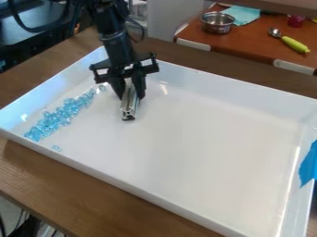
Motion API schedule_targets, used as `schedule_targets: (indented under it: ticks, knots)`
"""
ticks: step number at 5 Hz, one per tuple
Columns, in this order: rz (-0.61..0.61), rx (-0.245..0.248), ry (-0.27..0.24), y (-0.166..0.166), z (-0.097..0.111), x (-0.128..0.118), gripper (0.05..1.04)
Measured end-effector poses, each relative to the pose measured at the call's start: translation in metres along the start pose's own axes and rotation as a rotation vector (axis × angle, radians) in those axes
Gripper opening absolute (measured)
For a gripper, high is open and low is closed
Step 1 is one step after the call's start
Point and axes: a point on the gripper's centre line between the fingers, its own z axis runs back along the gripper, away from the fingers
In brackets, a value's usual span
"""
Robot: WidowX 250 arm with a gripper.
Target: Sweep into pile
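Gripper (129,95) over white tray (186,134), its fingers clamped on a short metal bar (129,104); blue beads (59,118) lie in an elongated pile along the tray's left side, a few strays apart.

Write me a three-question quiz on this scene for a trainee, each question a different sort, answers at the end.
1. What does the pincer hold over the white tray?
2. True or false: a few blue beads lie apart from the main band of beads.
3. The spoon on the brown table behind has a handle that is: a) black, b) yellow-green, c) white.
Key: 1. a metal bar; 2. true; 3. b.
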Motion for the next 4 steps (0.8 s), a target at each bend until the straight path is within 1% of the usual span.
schedule_targets:
  ticks: [1,2,3,4]
  knots:
    - [0.037,-0.029,0.000,0.000,0.001,0.000,0.376]
    - [0.078,-0.043,0.005,-0.003,0.002,0.001,0.376]
    - [0.149,-0.063,0.013,-0.011,0.005,0.014,0.376]
    - [0.185,-0.056,0.017,-0.009,0.005,0.019,0.376]
